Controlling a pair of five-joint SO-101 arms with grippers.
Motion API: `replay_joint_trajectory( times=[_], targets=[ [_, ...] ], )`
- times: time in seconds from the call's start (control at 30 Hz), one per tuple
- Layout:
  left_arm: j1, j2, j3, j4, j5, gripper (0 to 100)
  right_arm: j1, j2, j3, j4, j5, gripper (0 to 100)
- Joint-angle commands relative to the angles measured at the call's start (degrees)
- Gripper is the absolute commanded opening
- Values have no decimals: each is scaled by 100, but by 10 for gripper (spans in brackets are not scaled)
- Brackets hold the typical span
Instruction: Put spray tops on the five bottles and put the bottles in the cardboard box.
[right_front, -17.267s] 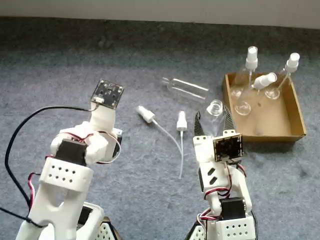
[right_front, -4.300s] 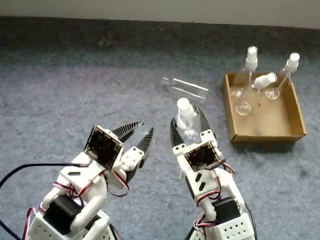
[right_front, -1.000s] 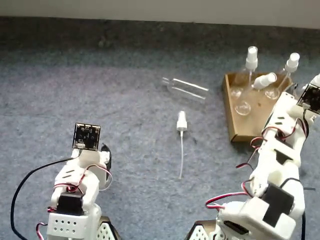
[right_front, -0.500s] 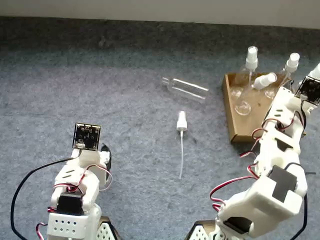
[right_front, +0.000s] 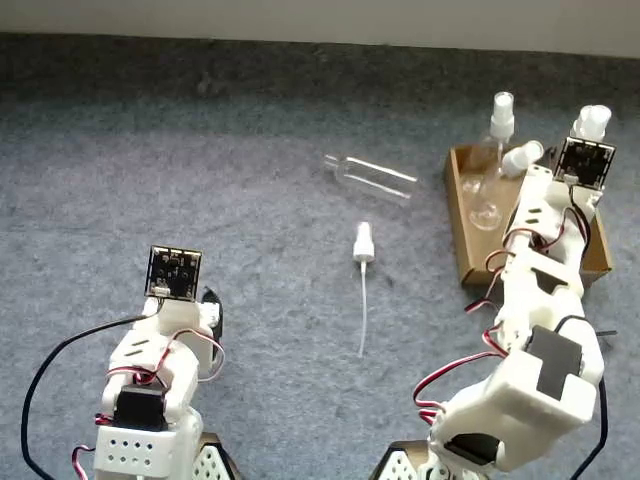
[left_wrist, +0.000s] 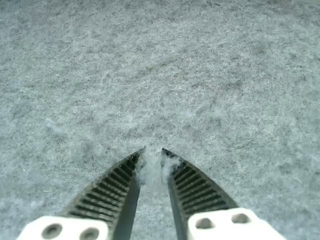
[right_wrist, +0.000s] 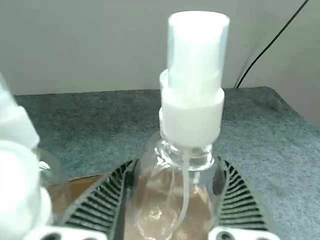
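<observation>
The clear bottle with a white spray top (right_wrist: 175, 205) is clamped in our right gripper (right_wrist: 177, 167), at the upper right of the high view, over the brown cardboard box (right_front: 456, 215). We should lower it upright into a free corner, clear of the tall capped bottle (right_front: 502, 112), before releasing. A bare clear bottle (right_front: 372, 177) and a loose white spray top (right_front: 363, 243) lie mid-frame. Our left gripper (left_wrist: 152, 155), lower left, is narrowed on nothing.

Place: small indoor robotics test bench.
Surface: grey felt-like covering (right_front: 200, 130) across the whole table.
Backdrop: plain pale wall (right_wrist: 75, 45), black cable (right_wrist: 270, 45) running up against it.
Rig: white desktop arm (right_front: 150, 390), wiring exposed.
</observation>
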Motion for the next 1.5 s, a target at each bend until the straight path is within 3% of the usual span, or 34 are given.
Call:
replay_joint_trajectory(
  times=[0.0, 0.5, 1.47],
  targets=[
    [-22, -84, 127, -123, -26, 8, -66, -75, -365, -321, 114, 145],
    [-22, -84, 127, -123, -26, 8, 136, 1007, -365, -1763, 70, 145],
    [-22, -84, 127, -123, -26, 8, 400, 1121, -321, -1807, 97, 149]
  ],
)
